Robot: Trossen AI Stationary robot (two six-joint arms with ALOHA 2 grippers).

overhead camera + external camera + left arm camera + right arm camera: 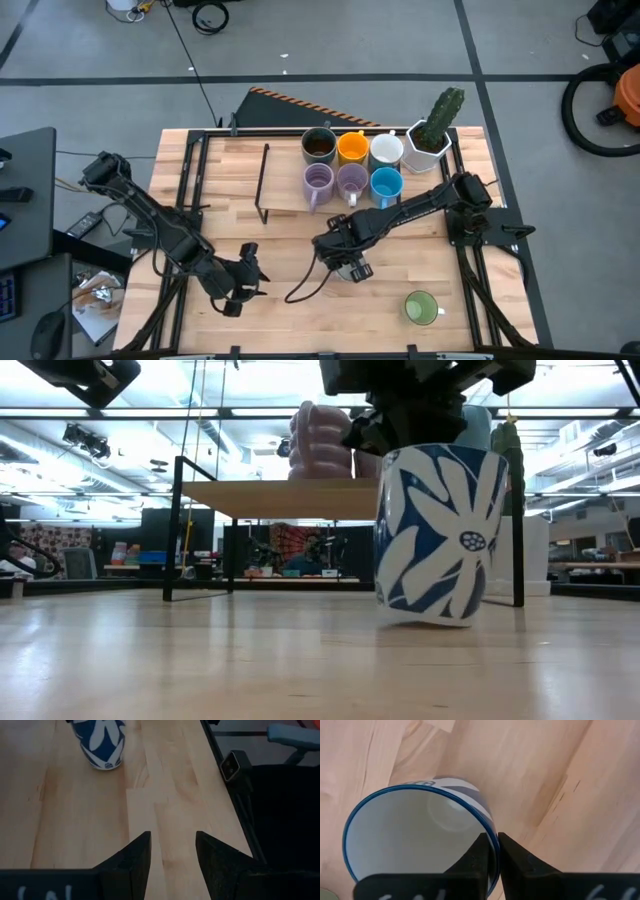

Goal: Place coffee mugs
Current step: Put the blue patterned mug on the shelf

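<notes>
- A green mug (421,307) is seen nearest, at the table's (280,250) near right, well apart from the rest;
- The left gripper (243,283) is held over bare wood at the near left, its fingers (134,861) apart on nothing;
- The blue-and-white floral mug (440,532) is found at mid-table, tilted, its rim clamped between the right gripper's (491,851) fingers; in the high view it is largely hidden beneath that gripper;
- On the black-framed wooden shelf (285,180) farther back, two lavender mugs (318,182), a blue mug (386,183), a dark brown mug (318,146), an orange mug (352,148) and a white mug (386,150) are grouped; some handles are easy to make out;
- A white cactus pot (428,143) is placed at the far right, just beside them.
</notes>
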